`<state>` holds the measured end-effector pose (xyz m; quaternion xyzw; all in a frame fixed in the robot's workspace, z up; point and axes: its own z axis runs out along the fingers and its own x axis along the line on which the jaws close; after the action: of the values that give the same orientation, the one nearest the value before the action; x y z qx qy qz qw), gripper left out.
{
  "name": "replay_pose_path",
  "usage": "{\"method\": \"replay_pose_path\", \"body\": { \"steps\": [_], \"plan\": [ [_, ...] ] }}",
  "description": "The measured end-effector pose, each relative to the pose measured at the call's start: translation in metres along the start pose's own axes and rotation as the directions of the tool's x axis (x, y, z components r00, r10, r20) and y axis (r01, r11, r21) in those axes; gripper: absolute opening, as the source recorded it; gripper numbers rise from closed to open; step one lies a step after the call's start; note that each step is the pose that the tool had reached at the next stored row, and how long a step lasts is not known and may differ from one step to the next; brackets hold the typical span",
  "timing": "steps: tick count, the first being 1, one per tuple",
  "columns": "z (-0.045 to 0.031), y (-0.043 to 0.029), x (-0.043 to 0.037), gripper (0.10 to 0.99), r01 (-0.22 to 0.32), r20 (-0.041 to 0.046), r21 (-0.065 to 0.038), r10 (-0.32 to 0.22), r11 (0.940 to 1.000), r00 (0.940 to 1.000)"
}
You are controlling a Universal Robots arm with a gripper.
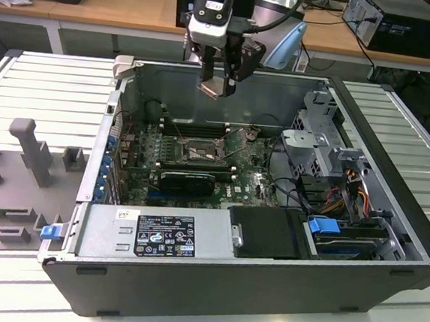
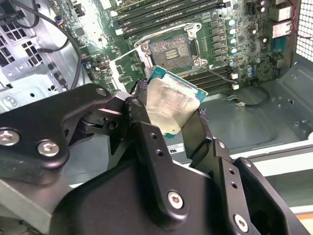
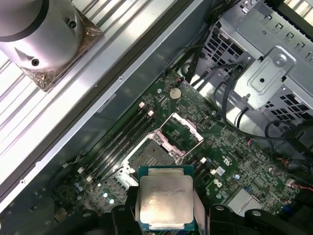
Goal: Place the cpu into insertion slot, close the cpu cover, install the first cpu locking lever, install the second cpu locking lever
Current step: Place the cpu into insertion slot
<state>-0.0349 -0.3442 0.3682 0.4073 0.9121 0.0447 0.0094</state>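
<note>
CPU is being held by the gripper, whose two black fingers are pressing on opposite edges of the chip, parted only by the chip's own width and gripping nothing else. In the exterior view the gripper is hanging above the far wall of the open computer case, well clear of the green motherboard, and the chip's silver top is facing outward at what looks like a slant.

In both wrist views the insertion slot is lying open and unoccupied, its dark centre exposed. In the first wrist view the CPU cover is standing swung up beside the insertion slot. A thin locking lever is lying released, just beside the socket. The long black memory slots are running alongside.

Assessment: the placing step is under way and the chip is not yet over the socket. Doing it well is judged to depend on:
- bringing the chip level with the board before descent
- matching its corners to the white corner marks
- lowering straight down without sliding across the contact field
- keeping the fingers away from the raised cover and the lever

Risk: an edge grip this narrow is leaving little margin, so any knock against the cover could be twisting the chip in the fingers
</note>
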Motion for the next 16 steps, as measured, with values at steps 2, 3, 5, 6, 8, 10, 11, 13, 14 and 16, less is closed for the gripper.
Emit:
{"method": "replay_pose_path", "body": {
  "steps": [2, 3, 5, 6, 8, 10, 11, 13, 14, 16],
  "plan": [
    [0.0001, -0.0001, 0.0001, 0.529, -0.011, 0.0009, 0.000, 0.011, 0.9999, 0.9999],
    [0.0001, -0.0001, 0.0001, 0.529, -0.019, 0.0017, 0.000, 0.019, 0.9998, 0.9998],
    [0.0002, -0.0001, 0.0001, 0.529, -0.037, 0.0033, -0.001, 0.037, 0.9993, 0.9993],
    [0.0002, -0.0001, 0.0001, 0.529, -0.044, 0.0039, -0.001, 0.044, 0.9990, 0.9990],
    [0.0003, -0.0001, 0.0000, 0.529, -0.061, 0.0054, -0.001, 0.061, 0.9981, 0.9981],
    [0.0003, -0.0001, 0.0000, 0.529, -0.074, 0.0066, -0.002, 0.074, 0.9972, 0.9972],
    [0.0003, -0.0001, 0.0001, 0.529, -0.079, 0.0070, -0.002, 0.079, 0.9969, 0.9968],
    [0.0004, -0.0001, 0.0001, 0.529, -0.091, 0.0081, -0.002, 0.091, 0.9959, 0.9958],
    [0.0004, -0.0001, 0.0001, 0.529, -0.099, 0.0088, -0.002, 0.099, 0.9950, 0.9950],
    [0.0004, -0.0001, 0.0000, 0.529, -0.112, 0.0099, -0.003, 0.112, 0.9937, 0.9936]
  ]
}}
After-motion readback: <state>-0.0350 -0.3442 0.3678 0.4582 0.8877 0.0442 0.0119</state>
